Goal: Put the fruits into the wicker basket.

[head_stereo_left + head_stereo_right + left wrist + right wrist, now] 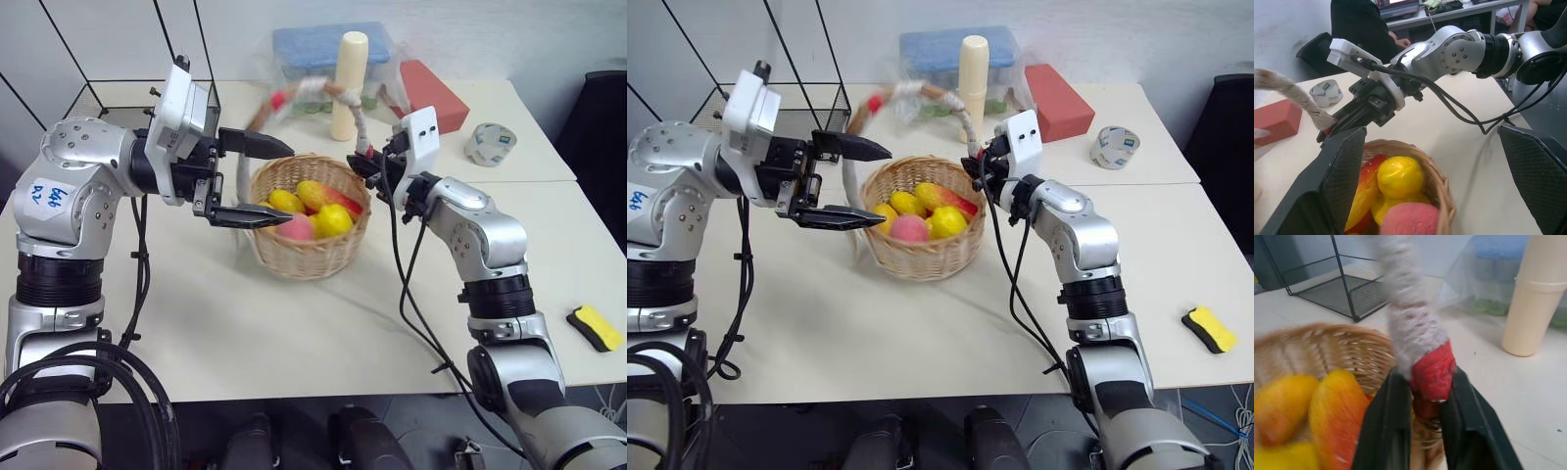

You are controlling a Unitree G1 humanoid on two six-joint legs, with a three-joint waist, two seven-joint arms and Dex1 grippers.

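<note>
**Right gripper clamped on the basket handle, fruits inside**

Your right gripper (1422, 431) has its two black fingers pinched on the wicker basket's handle (1413, 328), right at the red tie (1432, 369) where the handle's right end meets the rim. The white-wrapped handle rises from between the fingers and arches over to the left side of the basket.

The wicker basket (309, 250) sits near the middle of the table (294, 343), a little toward its far edge. The fruits are all in it: the long yellow-and-red mango (328, 196) lies across the middle, a yellow lemon (333, 219) rests toward the front right, the pinkish-red peach (297, 227) sits at the front, and another yellow fruit (285, 201) lies on the left side.

Your left gripper (260, 181) hangs at the basket's left rim with its fingers spread wide and nothing between them; the lower finger reaches over the rim above the fruits, the upper one points across above it.

Toward the table's far edge stand a tall cream cylinder (349, 83), a blue-lidded clear box (328, 49) and a red block (431, 93). A roll of tape (490, 143) lies near the far right corner. The black wire-frame bin (774, 103) stands at the far left corner. A yellow-and-black sponge (595, 327) lies at the right edge.
</note>
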